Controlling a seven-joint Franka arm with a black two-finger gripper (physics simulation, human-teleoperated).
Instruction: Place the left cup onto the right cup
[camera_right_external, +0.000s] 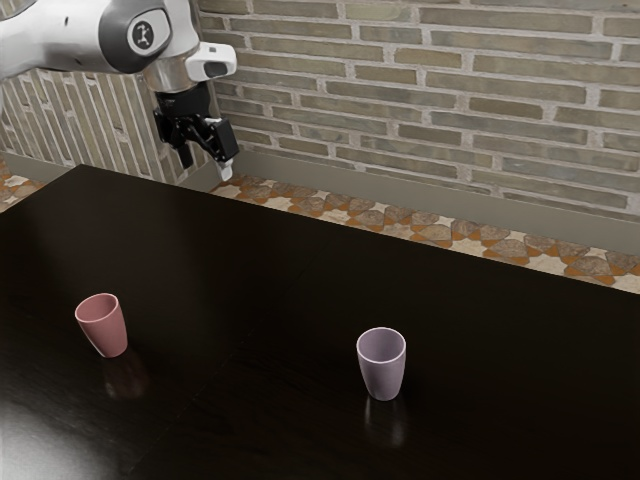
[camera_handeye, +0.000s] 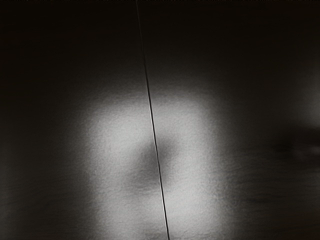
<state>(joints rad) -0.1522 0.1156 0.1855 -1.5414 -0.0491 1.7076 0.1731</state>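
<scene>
A pink cup (camera_right_external: 102, 324) stands upright on the dark table (camera_right_external: 300, 300) at the exterior view's left. A mauve cup (camera_right_external: 381, 363) stands upright to its right, nearer the table's middle. My gripper (camera_right_external: 207, 160) hangs high above the table's far left corner, well away from both cups, open with nothing between its black fingers. In the wrist view the glossy tabletop (camera_handeye: 225, 75) lies below the hand, crossed by a thin seam line (camera_handeye: 152, 135) and a pale reflection.
A brick wall (camera_right_external: 450, 90) runs behind the table, with a patterned tiled floor (camera_right_external: 450, 235) along the table's far edge. The table's far edge slants from upper left to right.
</scene>
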